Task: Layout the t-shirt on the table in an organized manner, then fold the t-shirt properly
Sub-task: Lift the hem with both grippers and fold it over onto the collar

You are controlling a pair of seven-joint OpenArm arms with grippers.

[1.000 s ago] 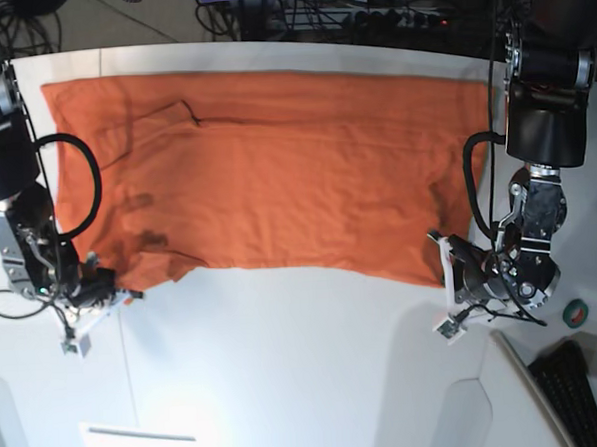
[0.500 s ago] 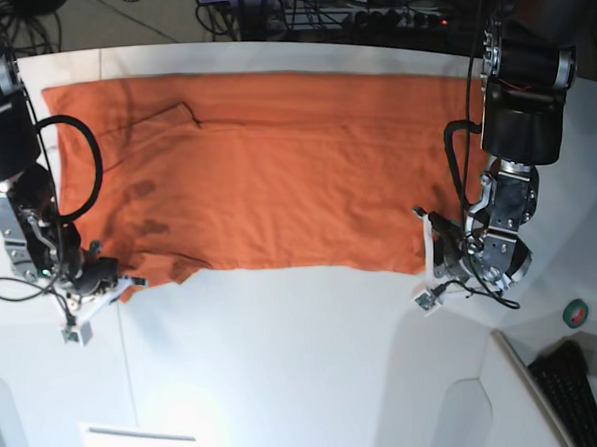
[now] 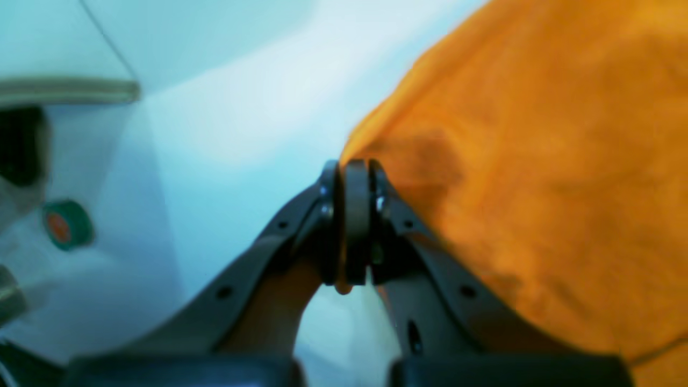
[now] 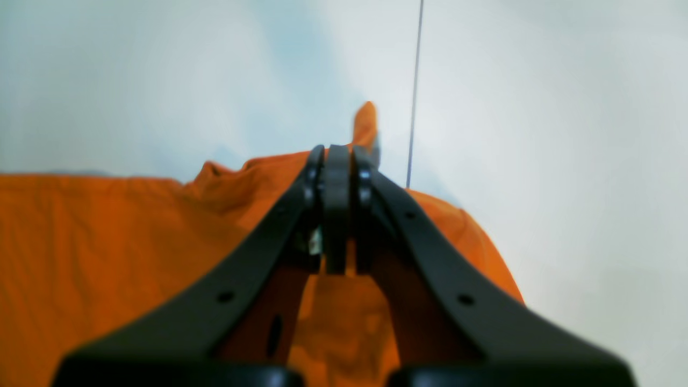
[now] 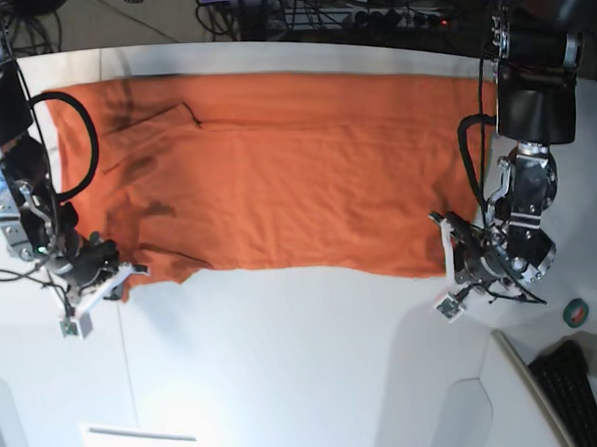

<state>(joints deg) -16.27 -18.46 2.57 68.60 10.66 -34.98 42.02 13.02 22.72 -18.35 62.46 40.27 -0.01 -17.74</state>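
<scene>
In the left wrist view, the left gripper (image 3: 349, 177) has its jaws pressed together on the edge of the orange t-shirt (image 3: 537, 161), which covers the right side of the white table (image 3: 226, 134). A green tape roll (image 3: 65, 224) lies off to the left.

In the right wrist view, the right gripper (image 4: 336, 161) pinches a bunched corner of the t-shirt (image 4: 107, 242); a thin dark seam (image 4: 415, 91) crosses the table (image 4: 564, 134).

In the base view, the t-shirt (image 5: 296, 174) lies spread flat across the far half of the table (image 5: 286, 364), with both grippers at its near corners. Cables (image 5: 367, 5) and equipment clutter the dark floor beyond, and a keyboard (image 5: 578, 389) sits at lower right.
</scene>
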